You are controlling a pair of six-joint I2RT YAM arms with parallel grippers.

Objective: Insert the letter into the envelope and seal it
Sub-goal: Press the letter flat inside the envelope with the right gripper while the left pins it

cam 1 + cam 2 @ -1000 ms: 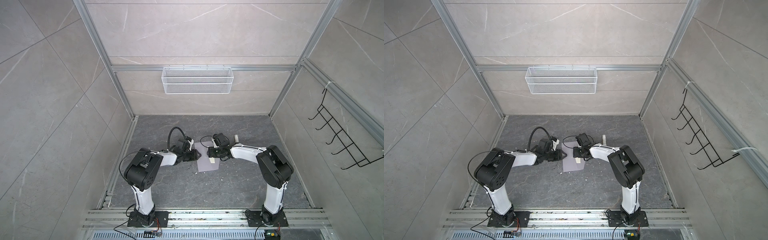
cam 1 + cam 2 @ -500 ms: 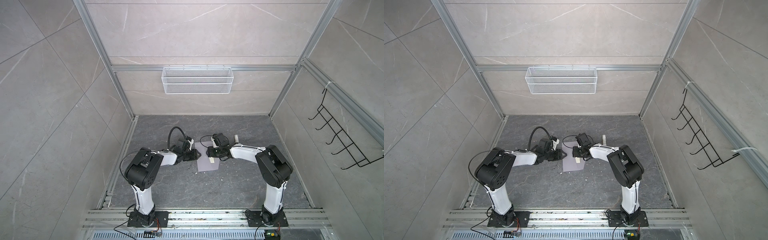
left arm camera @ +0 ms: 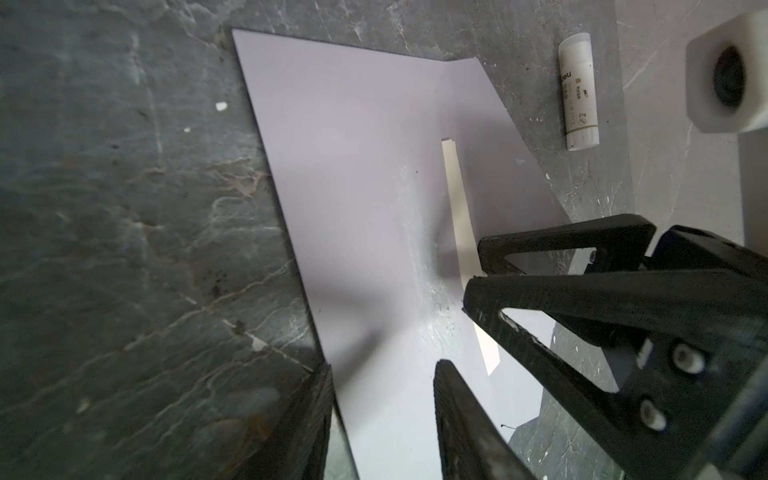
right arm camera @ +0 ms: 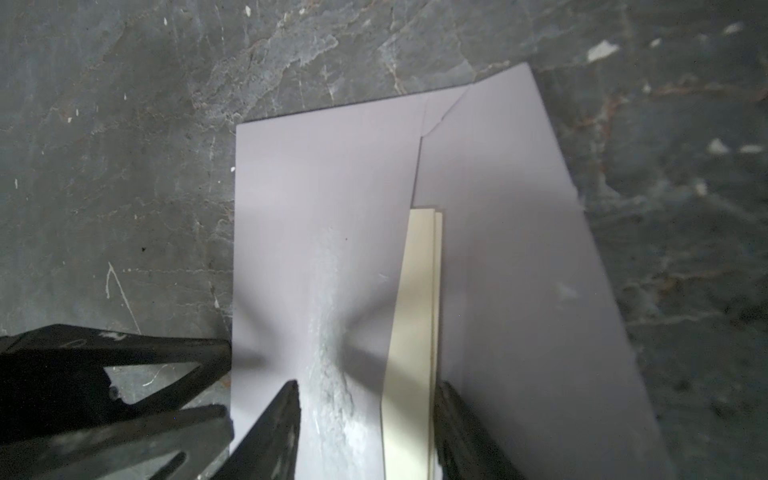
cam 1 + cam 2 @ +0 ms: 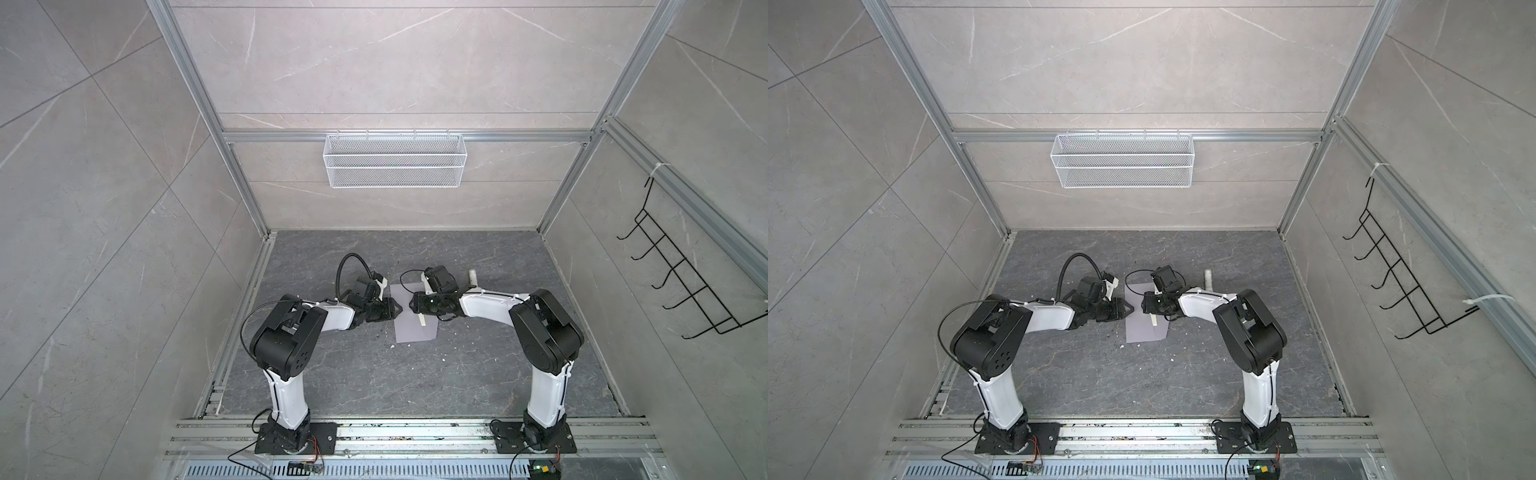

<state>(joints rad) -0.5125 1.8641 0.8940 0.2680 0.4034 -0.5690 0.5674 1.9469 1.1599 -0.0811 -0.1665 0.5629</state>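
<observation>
— Lavender paper, middle of the surface [image 5: 374,382]: where does the job stand?
— The envelope [image 5: 411,324] lies flat between my arms, its flap [image 4: 498,187] open to the right. The letter [image 4: 415,311] is mostly inside, a cream strip showing at the mouth.
— And your hold?
— My left gripper [image 3: 382,368] is half open, straddling the envelope's left edge. My right gripper [image 4: 368,384] is half open too, tips either side of the strip and a white smear [image 4: 328,291]. Neither clamps anything, I'd say.
— Plan?
— Pin the left edge, nudge the strip leftward till it vanishes, keep off the smear, then fold the flap.
— Count?
— One envelope, one letter, one glue stick [image 3: 578,91] far right.
</observation>
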